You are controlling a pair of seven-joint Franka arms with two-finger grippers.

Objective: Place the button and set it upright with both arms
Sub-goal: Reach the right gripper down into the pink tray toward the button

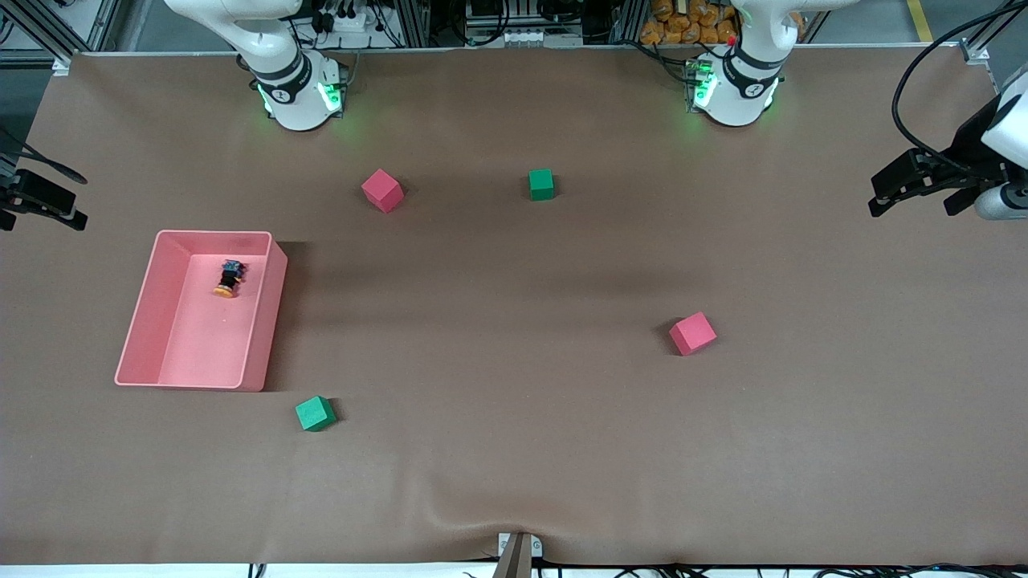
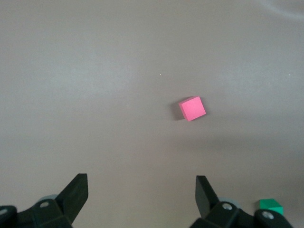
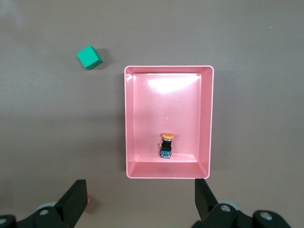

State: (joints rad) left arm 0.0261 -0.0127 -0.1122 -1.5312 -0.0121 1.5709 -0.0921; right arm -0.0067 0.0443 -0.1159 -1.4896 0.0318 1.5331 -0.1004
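The button [image 1: 229, 278] lies on its side in the pink bin [image 1: 259, 321], near the bin's end closest to the right arm's base. Its orange cap points toward the front camera and its bluish end toward the bases. It also shows in the right wrist view [image 3: 166, 145]. My right gripper [image 3: 140, 195] is open and empty, high over the table just off that end of the bin [image 3: 205, 118]. My left gripper [image 2: 141, 192] is open and empty, high over bare table, apart from a pink cube [image 2: 192, 108]. Both hands show in the front view.
One pink cube [image 1: 382, 190] and one green cube [image 1: 541, 184] lie near the bases. Another pink cube [image 1: 692, 333] lies toward the left arm's end, and a green cube [image 1: 315, 413] lies beside the bin's nearer corner. Black gear [image 1: 923, 181] hangs at the table's end.
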